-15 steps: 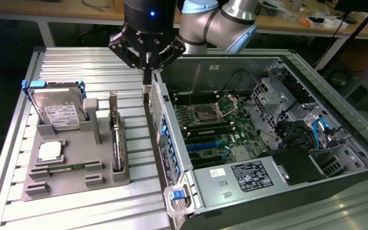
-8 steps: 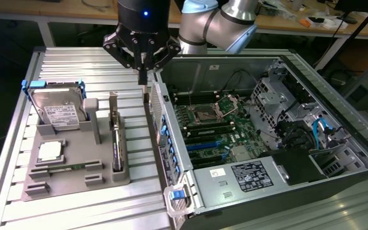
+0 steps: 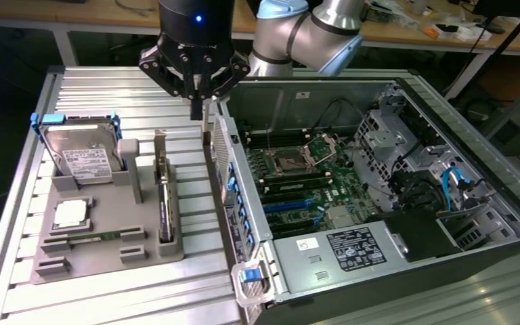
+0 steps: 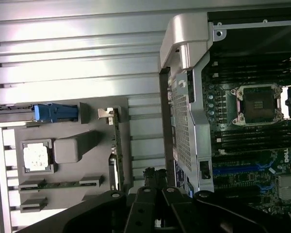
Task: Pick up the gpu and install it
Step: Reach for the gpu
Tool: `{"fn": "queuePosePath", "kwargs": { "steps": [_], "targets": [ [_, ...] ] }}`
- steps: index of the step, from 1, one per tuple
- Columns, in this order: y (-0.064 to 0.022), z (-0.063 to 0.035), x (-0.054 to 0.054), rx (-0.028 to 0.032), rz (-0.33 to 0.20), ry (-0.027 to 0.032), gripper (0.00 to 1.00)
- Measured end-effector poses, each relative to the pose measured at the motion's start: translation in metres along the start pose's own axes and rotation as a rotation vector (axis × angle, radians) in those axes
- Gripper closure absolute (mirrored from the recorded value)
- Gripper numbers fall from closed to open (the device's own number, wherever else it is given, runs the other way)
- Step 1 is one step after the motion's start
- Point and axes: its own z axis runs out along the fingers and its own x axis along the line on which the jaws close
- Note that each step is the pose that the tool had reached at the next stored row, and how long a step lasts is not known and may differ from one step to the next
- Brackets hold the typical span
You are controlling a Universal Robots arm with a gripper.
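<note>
The gpu [image 3: 163, 203] stands on its long edge in a slot of the grey holder [image 3: 106, 261] on the slatted tabletop [image 3: 152, 298]. Seen edge-on, it is a thin green board with a silvery bracket rising at one end. It sits between the hard drive [image 3: 79, 159] and the open computer case [image 3: 351, 203]. The gripper [image 3: 197, 108] hovers near the bracket end, clear of it, its fingers pressed together and empty
</note>
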Motion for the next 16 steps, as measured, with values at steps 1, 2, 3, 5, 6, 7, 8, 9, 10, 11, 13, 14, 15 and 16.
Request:
{"fn": "queuePosePath", "kwargs": {
  "steps": [1,2,3,5,6,7,8,9,10,11,13,14,15,16],
  "targets": [
    [-0.0002,0.0000,0.002,-0.0001,0.000,-0.0001,0.89],
    [-0.0002,0.0000,0.003,-0.0001,0.000,0.0000,0.89],
    [-0.0003,-0.0001,0.004,0.0000,0.000,0.0001,0.89],
    [-0.0005,-0.0001,0.006,0.0000,-0.001,0.0001,0.89],
    [-0.0006,-0.0001,0.008,0.0000,0.000,0.0000,0.89],
    [-0.0007,-0.0001,0.009,0.0000,-0.001,0.0000,0.89],
    [-0.0008,-0.0001,0.011,0.0000,-0.001,0.0000,0.89],
    [-0.0010,-0.0002,0.013,0.0000,-0.001,0.0000,0.89],
    [-0.0011,-0.0002,0.014,0.0000,-0.001,0.0001,0.89],
    [-0.0011,-0.0003,0.015,0.0000,-0.001,0.0000,0.89],
    [-0.0014,-0.0003,0.018,0.0000,-0.001,0.0001,0.89],
    [-0.0015,-0.0003,0.020,0.0000,-0.001,0.0000,0.89],
    [-0.0016,-0.0004,0.021,0.0000,-0.001,0.0001,0.89],
    [-0.0017,-0.0004,0.022,0.0000,-0.001,0.0001,0.89]
  ]
}}
